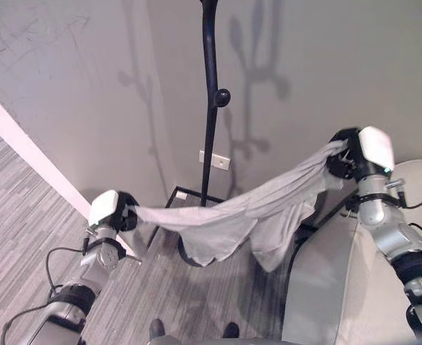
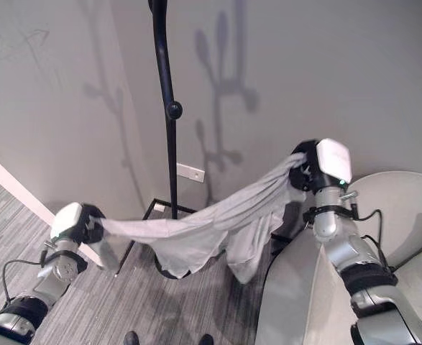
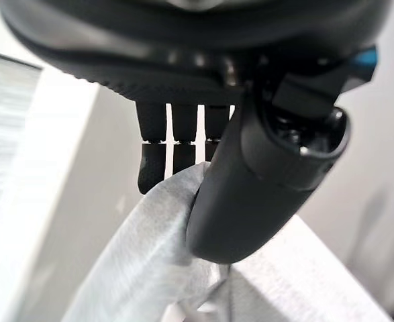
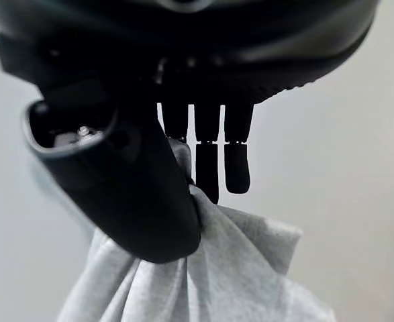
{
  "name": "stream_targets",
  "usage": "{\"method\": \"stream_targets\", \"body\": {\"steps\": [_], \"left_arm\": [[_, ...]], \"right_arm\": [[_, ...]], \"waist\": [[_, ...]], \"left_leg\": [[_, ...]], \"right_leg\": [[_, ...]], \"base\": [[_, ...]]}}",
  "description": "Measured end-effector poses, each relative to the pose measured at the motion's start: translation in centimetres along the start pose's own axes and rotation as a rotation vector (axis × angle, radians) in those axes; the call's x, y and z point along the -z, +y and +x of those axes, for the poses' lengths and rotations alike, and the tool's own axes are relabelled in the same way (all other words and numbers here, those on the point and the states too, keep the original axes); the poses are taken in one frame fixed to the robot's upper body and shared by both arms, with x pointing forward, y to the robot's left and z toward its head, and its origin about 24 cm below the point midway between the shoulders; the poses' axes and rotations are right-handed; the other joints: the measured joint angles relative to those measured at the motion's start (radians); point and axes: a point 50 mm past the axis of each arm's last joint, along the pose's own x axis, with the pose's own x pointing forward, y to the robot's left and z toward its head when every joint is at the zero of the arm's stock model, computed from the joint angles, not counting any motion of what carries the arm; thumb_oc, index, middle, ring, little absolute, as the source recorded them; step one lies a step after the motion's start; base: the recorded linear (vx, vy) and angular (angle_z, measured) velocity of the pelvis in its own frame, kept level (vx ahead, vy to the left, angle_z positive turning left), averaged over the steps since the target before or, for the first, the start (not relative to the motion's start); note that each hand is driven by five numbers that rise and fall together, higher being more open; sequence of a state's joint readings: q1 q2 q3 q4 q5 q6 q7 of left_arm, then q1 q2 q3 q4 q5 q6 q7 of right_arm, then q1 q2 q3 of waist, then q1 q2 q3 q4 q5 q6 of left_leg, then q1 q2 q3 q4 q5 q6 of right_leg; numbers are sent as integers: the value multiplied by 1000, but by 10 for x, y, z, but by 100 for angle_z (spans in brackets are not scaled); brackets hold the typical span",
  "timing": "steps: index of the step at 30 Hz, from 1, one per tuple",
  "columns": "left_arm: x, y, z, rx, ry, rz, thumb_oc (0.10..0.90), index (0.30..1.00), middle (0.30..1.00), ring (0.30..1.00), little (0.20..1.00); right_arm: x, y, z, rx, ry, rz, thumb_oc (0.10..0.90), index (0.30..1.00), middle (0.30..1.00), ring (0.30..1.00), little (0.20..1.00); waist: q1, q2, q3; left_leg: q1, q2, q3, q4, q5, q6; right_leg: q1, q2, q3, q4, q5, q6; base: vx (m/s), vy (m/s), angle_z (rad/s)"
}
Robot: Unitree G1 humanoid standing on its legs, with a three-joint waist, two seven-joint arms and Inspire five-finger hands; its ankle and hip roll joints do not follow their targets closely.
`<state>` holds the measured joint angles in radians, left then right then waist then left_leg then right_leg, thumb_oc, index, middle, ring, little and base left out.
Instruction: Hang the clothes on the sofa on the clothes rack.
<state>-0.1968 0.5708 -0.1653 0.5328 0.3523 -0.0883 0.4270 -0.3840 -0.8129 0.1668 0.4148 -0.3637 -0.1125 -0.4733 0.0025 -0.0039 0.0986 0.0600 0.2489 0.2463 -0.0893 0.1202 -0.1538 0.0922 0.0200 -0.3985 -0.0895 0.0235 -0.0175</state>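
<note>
**Operator:** I've got both arms up and spread apart. The left robot hand [image 1: 113,212] sits low, at the end of an arm reaching up from the lower left. The right robot hand [image 1: 358,154] is raised clearly higher on a forearm slanting up from the lower right.

**Observer:** What about the garment?

**Operator:** The grey shirt [image 1: 232,215] is stretched between the two hands, off the sofa [image 1: 354,287]. It sags in the middle, and loose folds hang down below the span. It runs uphill from my left to my right.

**Observer:** Are both grips firm?

**Operator:** In the left wrist view the thumb [image 3: 250,194] presses a bunched edge of cloth against the fingers [image 3: 173,157], so that hand is pinching the shirt. The right wrist view shows the same: the thumb [image 4: 143,194] clamps gathered fabric against the fingers [image 4: 207,161], with the rest fanning out below.

**Observer:** And the rack?

**Operator:** The black clothes rack [image 1: 209,108] stands against the grey wall [image 1: 326,65], behind the middle of the stretched shirt. Its pole rises above the cloth, with a round knob [image 1: 221,97] on its side. The shirt hangs in front of the pole, lower than that knob; I can't tell whether it touches the pole. The sofa is at my lower right, beneath the right arm.
</note>
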Motion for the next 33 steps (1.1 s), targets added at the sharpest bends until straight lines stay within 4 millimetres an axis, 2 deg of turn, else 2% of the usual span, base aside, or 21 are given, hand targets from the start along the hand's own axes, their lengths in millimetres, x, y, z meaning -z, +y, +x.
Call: {"method": "stream_targets", "body": {"steps": [2, 3, 5, 9, 11, 12, 13, 14, 16, 17, 18, 20, 21, 22, 23, 24, 26, 28, 30, 32, 33], "left_arm": [[-6, 28, 7, -118, -42, -16, 400, 300, 300, 300, 300], [-7, 36, 9, -153, -51, -19, 400, 300, 300, 300, 300], [-14, 67, 12, -268, -109, -23, 400, 300, 300, 300, 300], [-24, 94, 14, -396, -173, -21, 400, 300, 300, 300, 300], [-31, 110, 15, -470, -218, -19, 400, 300, 300, 300, 300], [-36, 118, 16, -517, -244, -20, 400, 300, 300, 300, 300], [-40, 121, 16, -537, -262, -20, 400, 300, 300, 300, 300], [-49, 124, 14, -566, -310, -9, 400, 300, 300, 300, 300], [-60, 129, 10, -605, -376, 4, 400, 300, 300, 300, 300], [-65, 132, 8, -626, -402, -2, 400, 300, 300, 300, 300], [-69, 140, 5, -675, -435, 4, 400, 300, 300, 300, 300], [-69, 148, 1, -731, -443, 9, 400, 300, 300, 300, 300], [-68, 151, 1, -750, -438, 11, 400, 300, 300, 300, 300], [-67, 153, 1, -758, -437, 10, 400, 300, 300, 300, 300], [-64, 154, -2, -763, -428, 17, 400, 300, 300, 300, 300], [-63, 155, -6, -778, -441, 33, 400, 300, 300, 300, 300], [-66, 155, -14, -797, -478, 49, 400, 300, 300, 300, 300], [-66, 152, -22, -783, -504, 55, 400, 300, 300, 300, 300], [-64, 151, -27, -768, -511, 72, 400, 300, 300, 300, 300], [-64, 154, -28, -783, -522, 84, 400, 300, 300, 300, 300], [-63, 158, -26, -798, -528, 103, 400, 300, 300, 300, 300]], "right_arm": [[8, -15, 1, 75, 25, -22, 400, 300, 300, 300, 300], [10, -18, 1, 98, 36, -22, 400, 300, 300, 300, 300], [21, -41, -1, 218, 75, -15, 400, 300, 300, 300, 300], [19, -57, 0, 313, 54, -24, 400, 300, 300, 300, 300], [12, -68, 2, 377, 15, -32, 400, 300, 300, 300, 300], [11, -77, 3, 424, 6, -29, 400, 300, 300, 300, 300], [10, -83, 4, 448, 0, -34, 400, 300, 300, 300, 300], [15, -94, 1, 482, -1, -70, 400, 300, 300, 300, 300], [23, -106, -3, 502, 17, -115, 400, 300, 300, 300, 300], [25, -111, -4, 511, 17, -134, 400, 300, 300, 300, 300], [26, -113, -4, 527, 18, -145, 400, 300, 300, 300, 300], [24, -116, -3, 551, 8, -142, 400, 300, 300, 300, 300], [23, -113, -3, 543, 7, -140, 400, 300, 300, 300, 300], [23, -110, -3, 535, 7, -137, 400, 300, 300, 300, 300], [22, -106, -3, 517, 2, -141, 400, 300, 300, 300, 300], [22, -103, -5, 506, 0, -143, 400, 300, 300, 300, 300], [22, -100, -5, 498, -2, -163, 400, 300, 300, 300, 300], [23, -102, -5, 503, 9, -172, 400, 300, 300, 300, 300], [24, -103, -5, 507, 21, -176, 400, 300, 300, 300, 300], [24, -104, -5, 513, 24, -177, 400, 300, 300, 300, 300], [23, -104, -2, 513, 22, -174, 400, 300, 300, 300, 300]], "waist": [[7, 2, 2], [7, 2, 2], [18, 3, 2], [25, -14, 17], [25, -21, 24], [28, -29, 37], [31, -25, 43], [31, -27, 52], [38, -24, 51], [42, -15, 48], [43, -15, 49], [85, -22, 54], [108, -16, 60], [111, -12, 66], [133, 5, 68], [141, 7, 67], [162, -8, 67], [165, -25, 67], [178, -45, 59], [187, -62, 46], [189, -79, 37]], "left_leg": [[15, 3, -10, 0, 0, 0], [18, 4, -11, 0, 0, 0], [20, 7, -28, 7, 0, 0], [8, 12, -52, 63, -4, -12], [-21, 2, -101, 122, -4, -13], [-49, -8, -171, 174, -7, -19], [-64, -12, -200, 198, -9, -21], [-88, -44, -241, 213, -44, -39], [-86, -116, -279, 178, -67, -28], [-87, -150, -279, 162, -67, -14], [-101, -211, -323, 147, -108, 18], [-150, -314, -459, 155, -124, 47], [-197, -334, -479, 148, -111, 60], [-218, -335, -495, 146, -101, 56], [-227, -299, -478, 145, -76, 60], [-222, -292, -444, 150, -50, 94], [-193, -297, -408, 130, -57, 109], [-134, -318, -400, 92, -60, 116], [-86, -324, -389, 73, -65, 130], [-85, -317, -383, 73, -63, 144], [-85, -314, -385, 73, -62, 145]], "right_leg": [[13, 2, 2, 0, -1, 1], [15, 2, 2, 0, -1, 1], [14, 3, 16, -1, -1, 1], [17, 2, 30, 0, -3, 1], [18, 1, 36, 0, -9, -7], [19, -12, 34, -1, -18, -17], [21, -14, 32, -1, -19, -18], [19, -30, 21, -1, -20, -20], [14, -45, 20, -1, -21, -17], [9, -44, 22, -1, -18, -13], [-5, -49, 38, 1, -20, -16], [-62, -68, 112, 25, -19, -23], [-77, -69, 124, 28, -17, -20], [-81, -67, 131, 39, -19, -17], [-89, -51, 157, 61, -26, -3], [-83, -47, 170, 68, -33, 8], [-72, -60, 170, 76, -37, 16], [-27, -90, 169, 70, -52, 39], [8, -100, 172, 71, -71, 66], [9, -93, 171, 71, -76, 63], [18, -86, 171, 50, -76, 60]], "base": [[11, -12, -2], [14, -18, -5], [-6, -59, -16], [-28, -26, -19], [-16, -22, -10], [0, 0, 0], [45, 5, 13], [12, 47, 20], [16, 47, 12], [35, 39, 4], [12, 21, -20], [58, 8, -65], [90, 9, -63], [198, 55, -72], [147, 46, -58], [226, 70, -66], [226, 75, -34], [201, 84, -8], [98, 48, -6], [106, 58, 0], [121, 73, 4]]}}
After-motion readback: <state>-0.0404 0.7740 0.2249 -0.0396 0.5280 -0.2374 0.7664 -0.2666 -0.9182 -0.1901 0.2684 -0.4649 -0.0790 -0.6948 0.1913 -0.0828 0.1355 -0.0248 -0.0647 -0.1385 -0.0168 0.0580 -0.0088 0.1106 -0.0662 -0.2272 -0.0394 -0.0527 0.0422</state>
